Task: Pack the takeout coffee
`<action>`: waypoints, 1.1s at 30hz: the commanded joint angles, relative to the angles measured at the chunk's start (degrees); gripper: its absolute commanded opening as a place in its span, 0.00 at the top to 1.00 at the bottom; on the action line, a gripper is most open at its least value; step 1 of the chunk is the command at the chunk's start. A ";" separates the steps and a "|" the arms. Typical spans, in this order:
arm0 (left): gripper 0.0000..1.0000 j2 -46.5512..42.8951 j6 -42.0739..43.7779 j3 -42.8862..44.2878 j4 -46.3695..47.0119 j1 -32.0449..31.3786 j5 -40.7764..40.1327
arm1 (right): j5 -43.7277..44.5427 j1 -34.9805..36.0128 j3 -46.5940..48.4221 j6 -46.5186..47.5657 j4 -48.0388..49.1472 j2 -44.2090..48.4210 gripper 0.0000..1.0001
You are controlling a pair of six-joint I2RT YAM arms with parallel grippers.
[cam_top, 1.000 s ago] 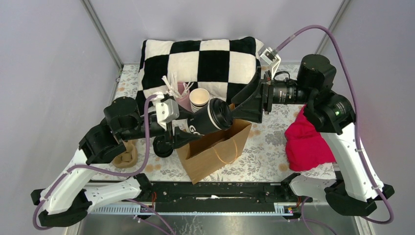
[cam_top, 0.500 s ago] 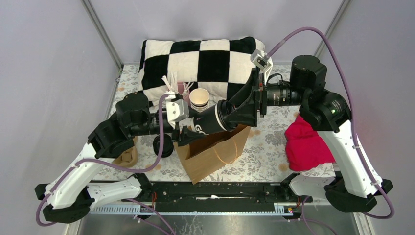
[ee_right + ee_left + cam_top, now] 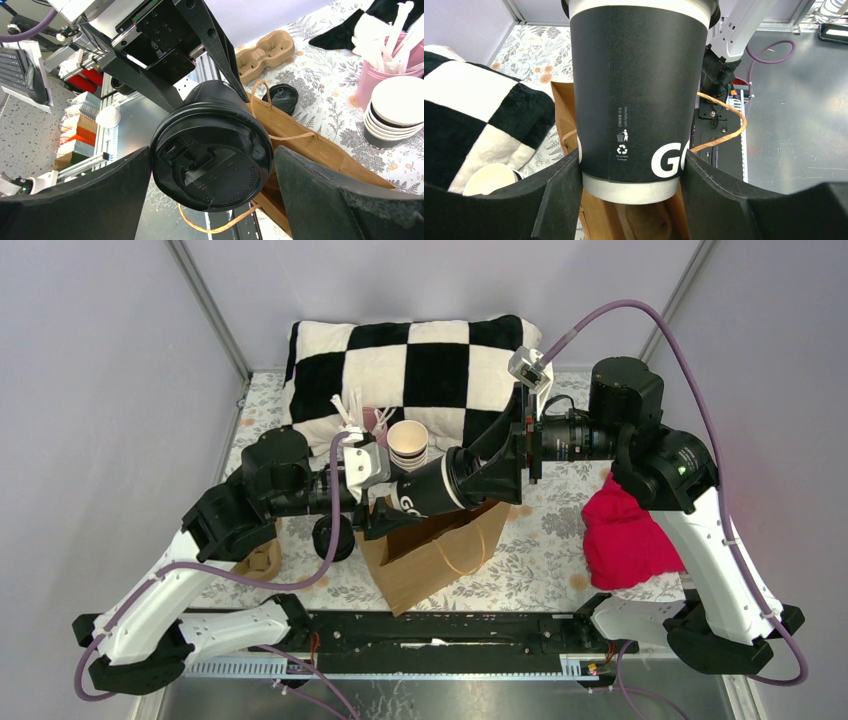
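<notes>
Top external: held takeout coffee sideways in left gripper above paper bag. Had right gripper wide open around lid.

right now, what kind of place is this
Probably a robot lab cell staged as a takeout counter: plain grey walls, two arms bolted to a floral table, and on it a bag and cups, with a lidded coffee held above the bag.
</notes>
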State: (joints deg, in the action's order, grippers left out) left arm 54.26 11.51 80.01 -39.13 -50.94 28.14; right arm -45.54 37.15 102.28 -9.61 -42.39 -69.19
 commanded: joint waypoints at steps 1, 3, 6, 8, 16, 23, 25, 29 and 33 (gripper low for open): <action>0.67 0.06 -0.50 2.43 2.41 0.11 1.16 | -0.78 0.74 1.19 0.60 0.76 1.04 0.01; 0.67 -0.08 -0.48 2.30 2.47 0.05 1.08 | -1.36 0.78 0.93 0.04 1.21 1.20 0.01; 0.67 -0.23 -0.57 2.30 2.44 0.05 0.87 | -1.40 0.83 0.46 0.11 1.20 1.23 0.03; 0.67 -0.29 -0.74 2.26 2.48 0.12 0.86 | -1.52 0.82 0.01 0.27 1.32 1.30 0.03; 0.67 -0.47 -0.96 2.08 2.87 0.08 0.43 | -0.85 0.87 -0.06 0.33 1.19 1.34 0.10; 0.68 -0.65 -1.14 2.06 3.10 0.05 -0.13 | -1.01 0.87 -0.81 0.74 0.91 1.55 0.01; 0.68 -0.67 -1.22 2.08 3.10 0.05 -0.26 | -1.28 0.84 -1.14 0.77 0.94 1.64 0.00; 0.68 -0.52 -1.31 2.08 3.34 0.10 -0.29 | -1.66 0.91 -1.56 0.75 1.09 1.68 0.00; 0.68 -0.36 -1.38 2.06 3.41 0.05 -0.22 | -1.81 0.91 -1.57 0.60 1.20 1.52 0.00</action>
State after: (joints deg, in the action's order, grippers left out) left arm 54.43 10.50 80.12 -39.35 -50.94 28.21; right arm -45.74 37.39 100.95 -9.23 -42.54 -68.36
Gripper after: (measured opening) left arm 0.666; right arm 0.994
